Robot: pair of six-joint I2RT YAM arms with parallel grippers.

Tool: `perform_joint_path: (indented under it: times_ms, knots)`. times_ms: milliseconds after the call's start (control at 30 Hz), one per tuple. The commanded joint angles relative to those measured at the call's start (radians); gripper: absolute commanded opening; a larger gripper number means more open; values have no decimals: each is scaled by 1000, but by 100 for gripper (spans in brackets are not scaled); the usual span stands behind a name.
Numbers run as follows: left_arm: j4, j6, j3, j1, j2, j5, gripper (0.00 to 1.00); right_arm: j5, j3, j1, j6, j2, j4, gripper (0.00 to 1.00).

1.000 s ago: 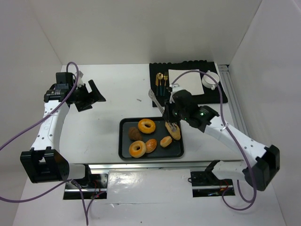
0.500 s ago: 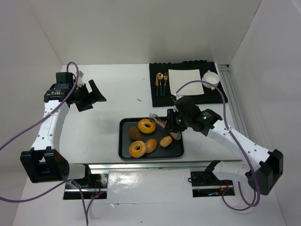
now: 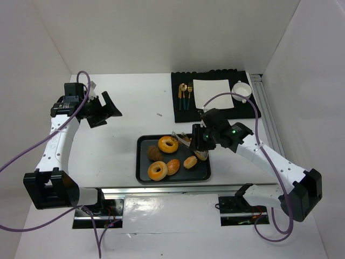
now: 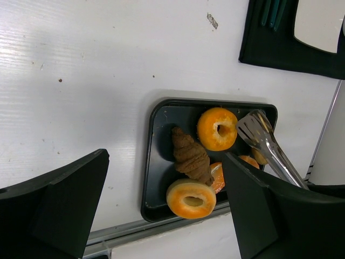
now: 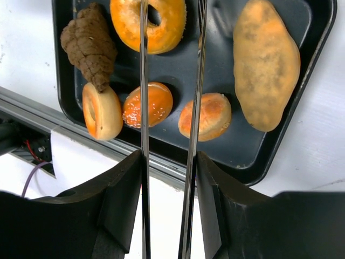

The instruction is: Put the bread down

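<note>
On the tray [image 5: 240,148], the bread [image 5: 267,65] is shown lying parallel beside the tongs [image 4: 254,125] clamped in the right gripper [image 5: 168,159]; the left gripper [image 4: 164,162], spread, is stationed farther off.

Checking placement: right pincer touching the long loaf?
Apart. Right wrist view: long loaf lies in the tray; bare tray separates it from the right pincer holding tongs.

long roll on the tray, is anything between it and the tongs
Nothing visible. The long roll lies beside the tongs held in the right gripper, only bare tray between them; the round bun sits under a tong arm.
</note>
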Motion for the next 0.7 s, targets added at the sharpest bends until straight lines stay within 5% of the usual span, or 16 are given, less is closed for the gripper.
perform_joint_path:
  times_ms: [0, 533, 667]
  knots:
    - [27, -13, 12, 6, 8, 22, 100, -14, 31, -7, -17, 14, -36, 50]
    - [27, -13, 12, 6, 8, 22, 100, -91, -7, -16, -74, 64, 26, 51]
    - [27, -13, 12, 6, -1, 22, 100, -65, 2, -25, -74, 48, 17, 42]
